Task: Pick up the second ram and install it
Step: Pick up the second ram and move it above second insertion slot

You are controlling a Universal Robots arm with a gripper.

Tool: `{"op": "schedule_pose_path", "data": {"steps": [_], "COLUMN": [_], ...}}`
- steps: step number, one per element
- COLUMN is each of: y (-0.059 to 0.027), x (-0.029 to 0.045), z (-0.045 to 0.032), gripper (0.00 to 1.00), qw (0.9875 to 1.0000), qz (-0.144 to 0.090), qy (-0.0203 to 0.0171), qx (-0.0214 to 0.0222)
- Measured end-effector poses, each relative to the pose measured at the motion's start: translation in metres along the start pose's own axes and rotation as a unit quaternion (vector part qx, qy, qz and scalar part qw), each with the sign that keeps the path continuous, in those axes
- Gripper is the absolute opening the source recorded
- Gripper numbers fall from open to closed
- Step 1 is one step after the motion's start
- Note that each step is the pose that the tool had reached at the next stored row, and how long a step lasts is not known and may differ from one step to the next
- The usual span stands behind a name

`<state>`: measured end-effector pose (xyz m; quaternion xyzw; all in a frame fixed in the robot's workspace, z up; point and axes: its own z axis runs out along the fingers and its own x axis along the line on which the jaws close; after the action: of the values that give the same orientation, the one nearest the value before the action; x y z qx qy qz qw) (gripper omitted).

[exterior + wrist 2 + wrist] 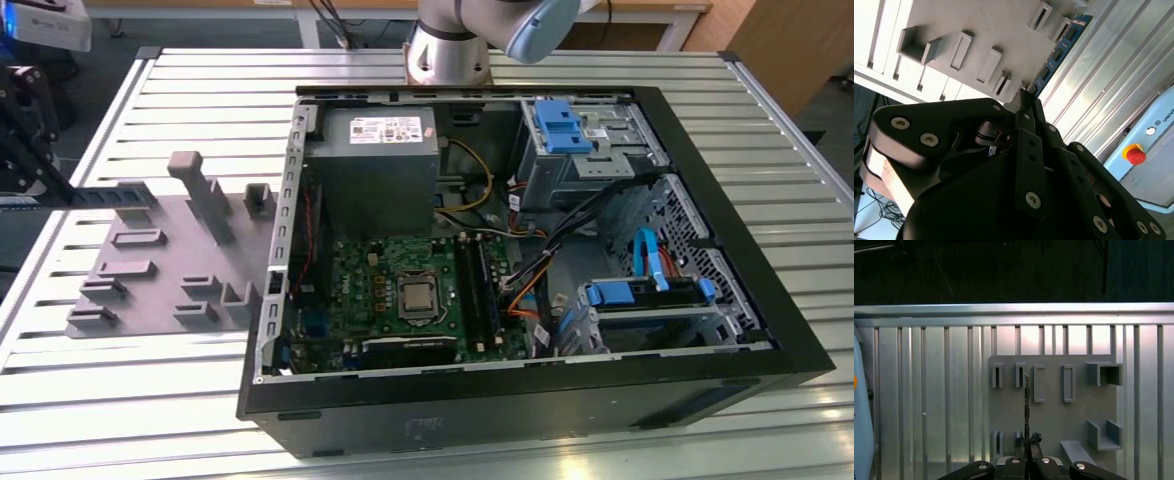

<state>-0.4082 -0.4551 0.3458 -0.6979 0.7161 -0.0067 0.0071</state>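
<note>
Clenched: fingers (1029, 127) of the gripper (1026, 99) pinched against the two flat faces of the second ram (1060, 49), near the middle of its length. Seen edge-on in the first wrist view, a thin dark line reaching out from the gripper (1026, 444). Seen in the second wrist view as a blue-green strip carrying a row of black chips. Held in the air above the grey tray (1054, 420), in line with one pair of its slotted posts and, by the look of it, hanging clear of them.

Probably light and stiff in the hand, yet fragile: thin board, bare chips, a contact edge better left untouched. Best taken as here, on the flat faces near the middle or along the upper edge, never on the contacts. Smooth faces, so apt to slip or swing under a loose squeeze, and apt to crack if bent or pushed askew into a slot.

Just beside the tray (147, 270), toward the exterior view's right of it: an open computer case (534, 405) with a green motherboard (380, 275) and a silver processor (418, 295).

As for writing, a white printed label (380, 128) on the grey power supply (380, 175) inside the case, and dark lettering on a pale-blue cabinet (1156, 127) with a red button (1135, 154), beyond the tray in the second wrist view. None of it is read off here. No sticker print to be made out on the ram itself.
</note>
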Motion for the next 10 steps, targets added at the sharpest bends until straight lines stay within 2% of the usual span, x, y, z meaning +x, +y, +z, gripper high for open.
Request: {"op": "schedule_pose_path", "data": {"steps": [10], "y": [-0.0002], "x": [0.0000], "z": [-0.0094], "gripper": [0.14], "qw": [1.0000], "qz": [0.000], "qy": [0.0000], "qx": [0.0000]}}
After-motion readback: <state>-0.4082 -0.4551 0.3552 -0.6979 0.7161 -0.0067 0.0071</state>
